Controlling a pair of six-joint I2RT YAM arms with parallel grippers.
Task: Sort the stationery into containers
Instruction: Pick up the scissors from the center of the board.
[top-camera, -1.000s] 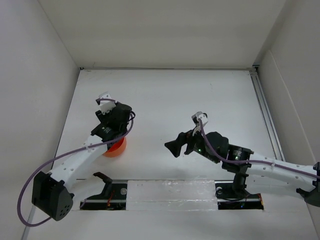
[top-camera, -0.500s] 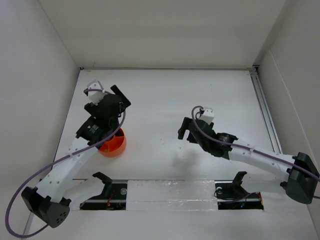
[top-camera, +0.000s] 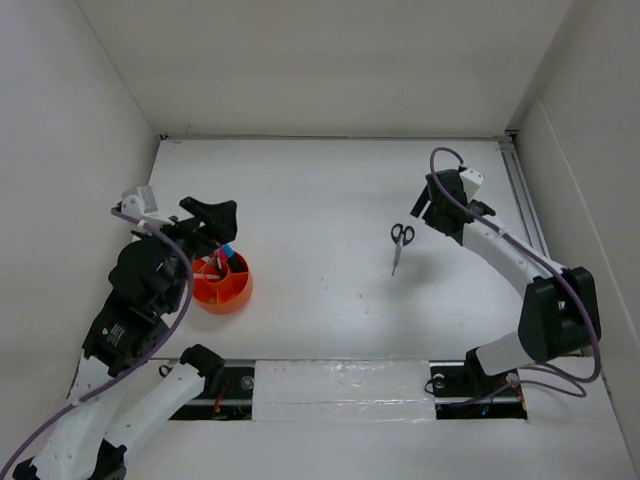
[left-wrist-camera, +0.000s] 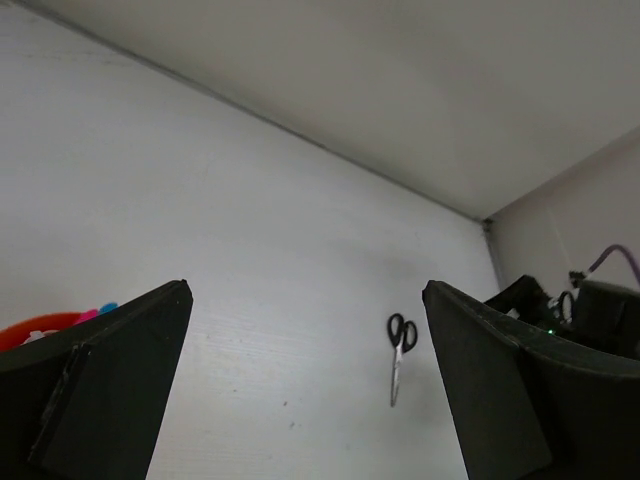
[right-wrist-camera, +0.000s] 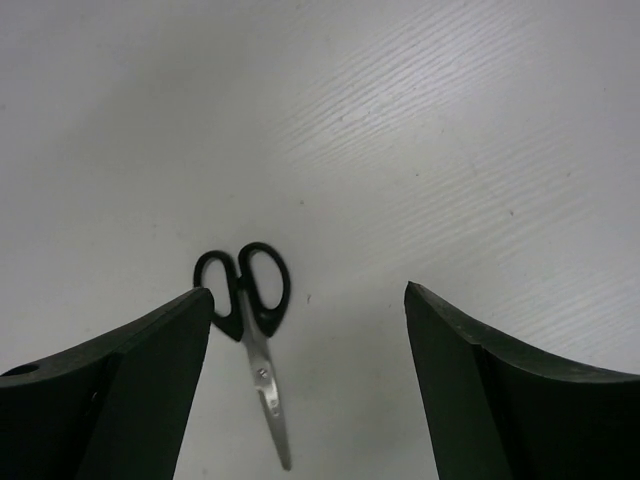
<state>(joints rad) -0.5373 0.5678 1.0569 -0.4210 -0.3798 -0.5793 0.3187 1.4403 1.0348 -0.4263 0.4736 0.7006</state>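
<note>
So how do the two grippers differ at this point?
The left gripper is beside the cup; the right gripper is beside the scissors. The left points out across the table; the right points down at it. Both are open and empty.

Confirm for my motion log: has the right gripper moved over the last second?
Yes. The right gripper moved away from the base rail, toward the table's far right, ending just beyond the scissors.
</note>
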